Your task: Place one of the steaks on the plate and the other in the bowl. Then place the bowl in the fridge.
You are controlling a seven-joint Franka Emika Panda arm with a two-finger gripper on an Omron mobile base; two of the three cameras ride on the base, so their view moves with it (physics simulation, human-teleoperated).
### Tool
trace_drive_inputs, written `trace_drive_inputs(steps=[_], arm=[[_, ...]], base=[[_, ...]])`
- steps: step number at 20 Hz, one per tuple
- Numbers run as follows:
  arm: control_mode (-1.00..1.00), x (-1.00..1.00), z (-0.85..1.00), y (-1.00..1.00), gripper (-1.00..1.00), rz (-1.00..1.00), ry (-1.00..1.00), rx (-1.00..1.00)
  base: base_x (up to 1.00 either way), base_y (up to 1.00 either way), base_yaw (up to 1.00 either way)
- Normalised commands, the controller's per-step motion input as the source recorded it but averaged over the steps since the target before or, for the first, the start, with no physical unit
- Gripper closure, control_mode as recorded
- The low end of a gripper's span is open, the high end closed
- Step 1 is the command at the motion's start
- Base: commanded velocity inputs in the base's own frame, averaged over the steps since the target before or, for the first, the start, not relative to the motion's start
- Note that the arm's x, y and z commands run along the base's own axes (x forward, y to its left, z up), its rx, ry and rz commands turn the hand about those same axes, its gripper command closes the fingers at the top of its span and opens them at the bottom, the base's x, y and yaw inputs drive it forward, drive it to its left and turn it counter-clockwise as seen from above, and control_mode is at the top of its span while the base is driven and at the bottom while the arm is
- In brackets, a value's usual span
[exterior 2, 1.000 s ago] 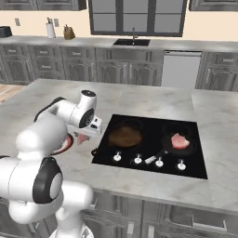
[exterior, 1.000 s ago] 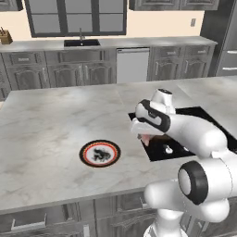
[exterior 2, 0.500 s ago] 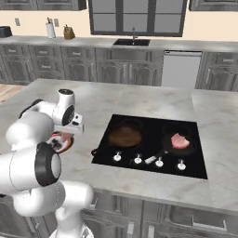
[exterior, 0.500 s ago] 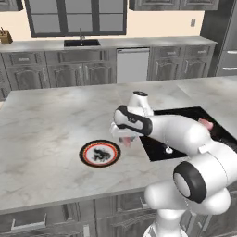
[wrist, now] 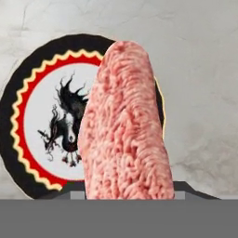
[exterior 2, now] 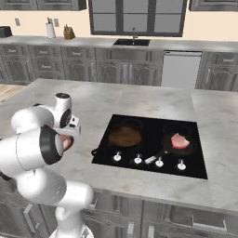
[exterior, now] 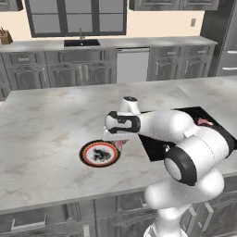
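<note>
The end effector [exterior: 118, 141], having swung over from the cooktop [exterior 2: 153, 144], is gripping a steak [wrist: 125, 125] above the plate [wrist: 42, 116]; release looks next.

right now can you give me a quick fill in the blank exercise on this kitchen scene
1. The gripper holds a ____ edge-up above the plate.
2. The other steak lies in the black ____ on the cooktop.
3. The plate's white centre is still ____.

Missing words: steak; frying pan; bare
</note>
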Motion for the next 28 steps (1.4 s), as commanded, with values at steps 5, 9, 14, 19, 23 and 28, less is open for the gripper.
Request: trace_drive_inputs(steps=[5, 9, 14, 19, 23, 28], arm=[[-1.00, 0.23, -0.48, 0.14, 1.00, 0.00, 0.00, 0.00], [-1.00, 0.11, -0.31, 0.47, 1.00, 0.00, 0.00, -0.04], [-1.00, 0.06, -0.33, 0.52, 1.00, 0.00, 0.00, -0.08], [-1.00, 0.09, -0.18, 0.22, 1.00, 0.00, -0.01, -0.03], [-1.00, 0.07, 0.00, 0.02, -1.00, -0.01, -0.14, 0.00], [-1.00, 0.00, 0.21, 0.00, -1.00, -0.02, -0.24, 0.00]], base=[[0.00, 0.00, 0.00], [0.00, 0.00, 0.00], [0.00, 0.00, 0.00], [0.00, 0.00, 0.00], [0.00, 0.00, 0.00], [0.00, 0.00, 0.00]])
